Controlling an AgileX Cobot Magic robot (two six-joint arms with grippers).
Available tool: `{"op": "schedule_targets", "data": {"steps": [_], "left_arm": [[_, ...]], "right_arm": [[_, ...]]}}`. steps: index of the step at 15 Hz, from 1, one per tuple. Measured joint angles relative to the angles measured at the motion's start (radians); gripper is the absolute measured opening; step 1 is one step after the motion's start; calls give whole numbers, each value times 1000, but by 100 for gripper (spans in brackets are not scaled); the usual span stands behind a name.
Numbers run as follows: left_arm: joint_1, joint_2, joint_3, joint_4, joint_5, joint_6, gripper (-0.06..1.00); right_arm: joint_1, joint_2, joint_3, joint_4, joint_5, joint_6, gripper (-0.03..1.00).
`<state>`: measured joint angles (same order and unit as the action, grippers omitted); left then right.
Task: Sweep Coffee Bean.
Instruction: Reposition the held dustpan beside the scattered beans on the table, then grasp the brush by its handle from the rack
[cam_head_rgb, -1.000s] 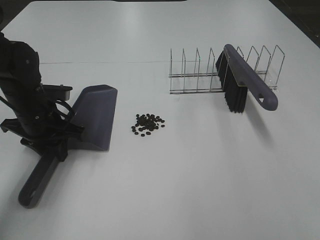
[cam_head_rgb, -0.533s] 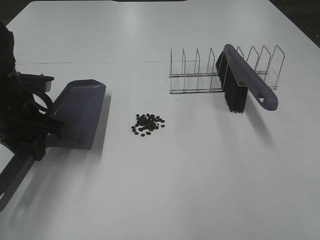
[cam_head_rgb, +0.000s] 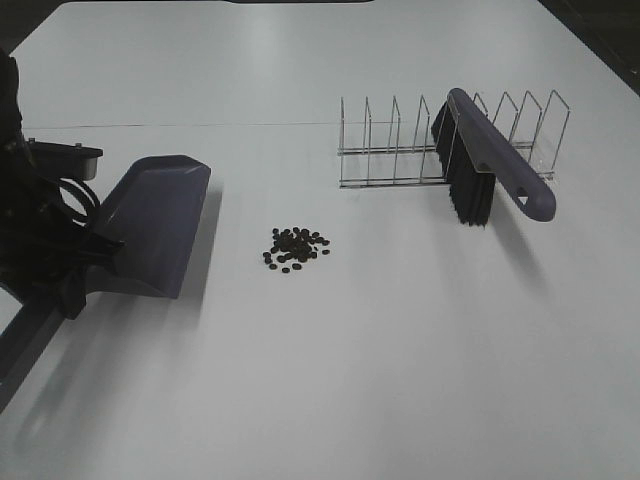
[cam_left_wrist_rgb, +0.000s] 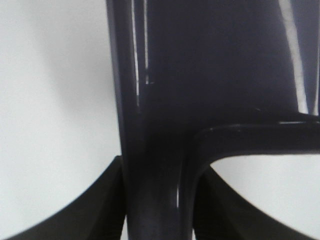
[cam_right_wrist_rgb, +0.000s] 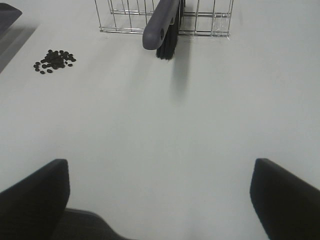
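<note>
A loose cluster of tiny dark coffee beans (cam_head_rgb: 295, 247) lies on the white table; it also shows in the right wrist view (cam_right_wrist_rgb: 54, 60). My left gripper (cam_head_rgb: 72, 275) is shut on the handle of a purple dustpan (cam_head_rgb: 150, 225), held left of the beans with a gap between; the handle fills the left wrist view (cam_left_wrist_rgb: 160, 150). A purple brush (cam_head_rgb: 490, 165) with black bristles leans in a wire rack (cam_head_rgb: 400, 145), also in the right wrist view (cam_right_wrist_rgb: 162, 25). My right gripper (cam_right_wrist_rgb: 160, 200) is open and empty over bare table, well short of the brush.
The wire rack (cam_right_wrist_rgb: 210, 17) stands at the back right of the table. The table's dark far corners (cam_head_rgb: 610, 30) mark its edges. A corner of the dustpan (cam_right_wrist_rgb: 7, 12) shows in the right wrist view.
My left gripper has carried the dustpan to the left, away from the beans, and lifted it a little. The beans, brush and rack have not moved.
</note>
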<state>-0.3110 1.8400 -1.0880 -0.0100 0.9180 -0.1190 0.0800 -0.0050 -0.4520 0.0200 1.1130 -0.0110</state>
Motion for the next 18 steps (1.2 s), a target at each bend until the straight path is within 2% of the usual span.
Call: {"op": "schedule_targets", "data": {"steps": [9,13,18], "left_arm": [[0,0,0,0,-21,0,32],[0,0,0,0,-21,1,32],[0,0,0,-3,-18,1,32]], "right_arm": [[0,44,-35,2,9,3,89],[0,468,-219,98,102,-41,89],[0,1143,-574,116,112,-54,89]]}}
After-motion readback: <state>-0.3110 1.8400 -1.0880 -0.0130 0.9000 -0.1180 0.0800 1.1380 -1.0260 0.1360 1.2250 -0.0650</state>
